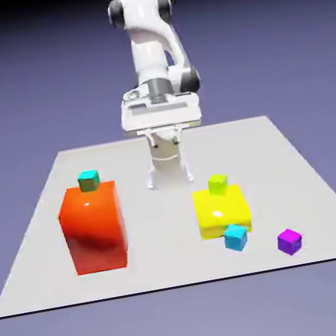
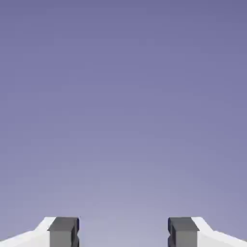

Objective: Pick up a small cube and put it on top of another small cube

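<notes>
The small purple cube [image 1: 290,241] lies alone on the table near its front edge, toward the exterior view's right. The other small cube, lime green [image 1: 218,184], sits on top of a big yellow block [image 1: 222,212]. My gripper [image 1: 164,141] hangs high over the far middle of the table, well away from both cubes. In the hand view the gripper [image 2: 123,234] is open: its two grey fingertips [image 2: 63,232] stand wide apart with only the plain backdrop between them. No cube shows in that view.
A tiny cyan cube [image 1: 235,237] rests against the yellow block's front corner, close to the purple cube. A big red block [image 1: 94,227] stands at the exterior view's left, with a cyan-topped, green-sided cube [image 1: 89,180] on it.
</notes>
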